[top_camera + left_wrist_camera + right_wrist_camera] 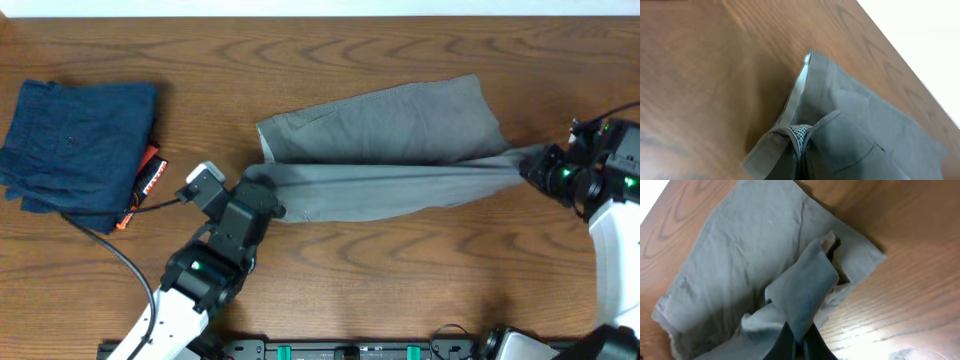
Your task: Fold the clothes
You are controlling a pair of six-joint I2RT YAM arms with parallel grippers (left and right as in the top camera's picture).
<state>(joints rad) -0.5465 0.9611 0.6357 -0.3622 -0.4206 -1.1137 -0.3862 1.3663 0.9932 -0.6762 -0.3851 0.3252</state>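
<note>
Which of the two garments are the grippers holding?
The grey shorts mid-table, pinched at opposite ends by the left gripper and right gripper. The navy folded garment lies apart, far left.

Bright, even overhead light leaves soft shadows beside the grey shorts (855, 130). The worktop (875, 340) shows glare; the left wrist view seems slightly blurred.

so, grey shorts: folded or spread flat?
Mid-fold: the grey shorts lie partly flat, near edge pulled taut between left claw and right claw.
</note>
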